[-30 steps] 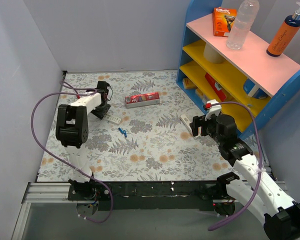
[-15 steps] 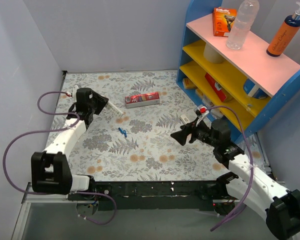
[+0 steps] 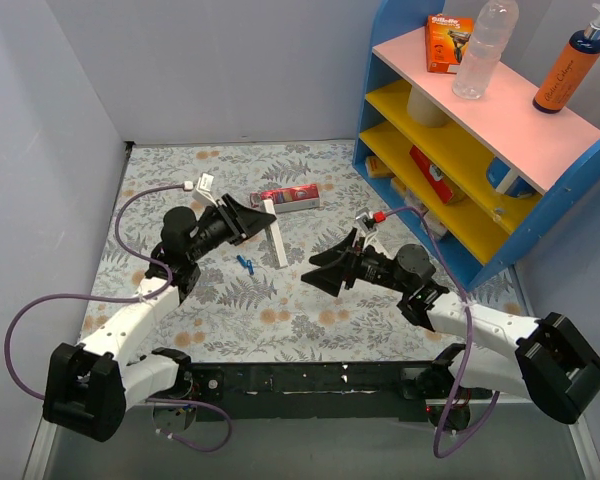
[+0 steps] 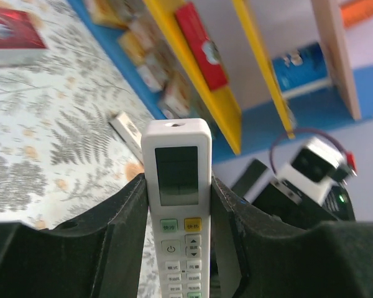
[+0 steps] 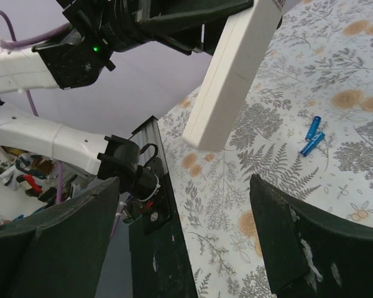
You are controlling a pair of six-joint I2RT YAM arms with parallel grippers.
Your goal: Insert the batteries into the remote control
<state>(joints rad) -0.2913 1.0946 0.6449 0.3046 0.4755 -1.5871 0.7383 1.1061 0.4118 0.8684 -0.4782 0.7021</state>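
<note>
My left gripper (image 3: 260, 213) is clamped on the remote (image 4: 176, 180), one finger (image 4: 125, 214) on each long edge. The remote is lifted off the table (image 3: 310, 320). Its screen and buttons face my left wrist camera, and its free end sticks out past the fingertips. From above, that end slants towards my right arm. My right gripper (image 3: 325, 271) is spread wide with nothing between its fingers, hanging above the table and pointing at the remote's free end, a little apart from it. Two blue batteries (image 5: 312, 138) lie close together on the floral table, below and beside the raised remote, and neither gripper touches them. The red carton (image 3: 285, 199) lies farther back.
</note>
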